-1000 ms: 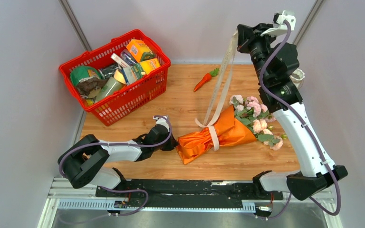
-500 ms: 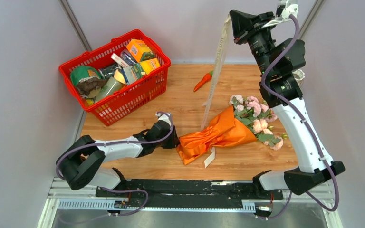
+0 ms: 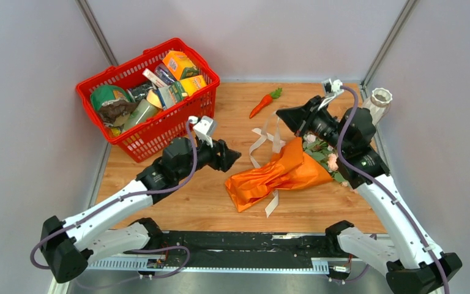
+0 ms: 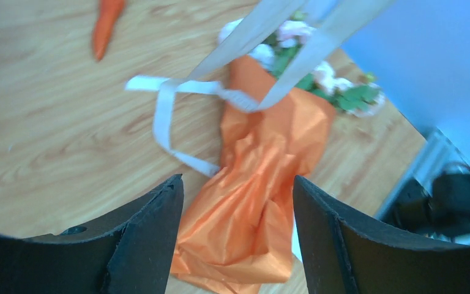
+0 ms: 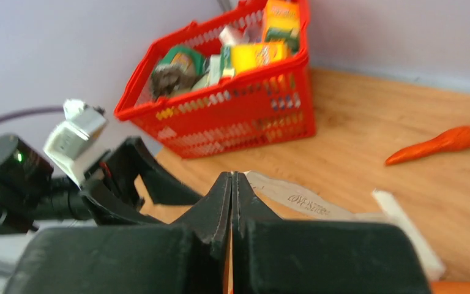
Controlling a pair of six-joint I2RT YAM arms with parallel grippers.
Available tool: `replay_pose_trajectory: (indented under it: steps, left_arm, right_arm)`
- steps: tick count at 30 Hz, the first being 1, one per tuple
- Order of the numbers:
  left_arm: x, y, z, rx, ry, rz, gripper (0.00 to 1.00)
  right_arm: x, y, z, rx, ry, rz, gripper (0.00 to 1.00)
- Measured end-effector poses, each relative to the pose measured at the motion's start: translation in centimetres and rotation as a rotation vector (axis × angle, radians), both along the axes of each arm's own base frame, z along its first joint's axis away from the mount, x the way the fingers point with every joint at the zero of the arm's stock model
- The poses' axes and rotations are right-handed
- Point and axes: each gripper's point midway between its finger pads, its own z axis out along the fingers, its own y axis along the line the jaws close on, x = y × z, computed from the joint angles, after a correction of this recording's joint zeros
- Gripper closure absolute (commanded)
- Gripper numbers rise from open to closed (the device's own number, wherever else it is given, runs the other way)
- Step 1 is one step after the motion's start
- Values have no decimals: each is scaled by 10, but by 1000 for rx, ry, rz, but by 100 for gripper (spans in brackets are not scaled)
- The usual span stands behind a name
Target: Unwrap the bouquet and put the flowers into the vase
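The bouquet (image 3: 284, 173) lies on the table, its orange wrapping paper (image 4: 263, 190) crumpled at the near end. Its pink flowers (image 3: 329, 160) (image 4: 294, 37) stick out at the far end, partly under my right arm. The cream ribbon (image 3: 261, 141) (image 4: 170, 119) is untied; it hangs slack from my right gripper (image 3: 279, 114) (image 5: 231, 176), which is shut on it well above the table. My left gripper (image 3: 236, 157) (image 4: 237, 184) is open above the wrap's tail, holding nothing. The white vase (image 3: 379, 100) stands at the far right.
A red basket (image 3: 186, 113) (image 5: 254, 125) full of groceries sits at the back left. A toy carrot (image 3: 264, 104) (image 5: 440, 142) (image 4: 105, 27) lies behind the bouquet. Grey walls close in on three sides.
My right arm came down from high up, still holding the ribbon, which has slipped off the wrap and gone slack. My left gripper let go of the wrap's tail, opened and rose.
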Motion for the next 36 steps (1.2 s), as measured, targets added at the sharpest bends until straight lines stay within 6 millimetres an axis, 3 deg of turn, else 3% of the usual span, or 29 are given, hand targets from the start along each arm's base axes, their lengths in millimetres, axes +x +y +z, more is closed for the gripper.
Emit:
replay_pose_trajectory:
  steps: [2,8,15,18,23,32,36]
  left_arm:
    - [-15,-6,14,-22,-93,-117,26]
    - [-45,-23,18,-1,-238,-373,26]
    - [-58,-44,18,-19,-331,-527,25]
    - [-59,-55,15,-20,-353,-560,25]
    - [-63,-78,-7,26,-354,-618,25]
    - [-38,-112,-28,75,-392,-534,25]
    - [-36,-124,-32,82,-425,-504,34]
  right_arm:
    - [-14,5,-15,-6,40,64,100]
    - [-51,24,-44,-11,137,280,100]
    - [-75,31,-50,1,180,404,100]
    - [-85,32,-46,18,181,442,100]
    - [-93,34,-40,43,183,481,100]
    - [-96,35,-43,65,203,497,100]
    - [-98,35,-49,76,227,496,100]
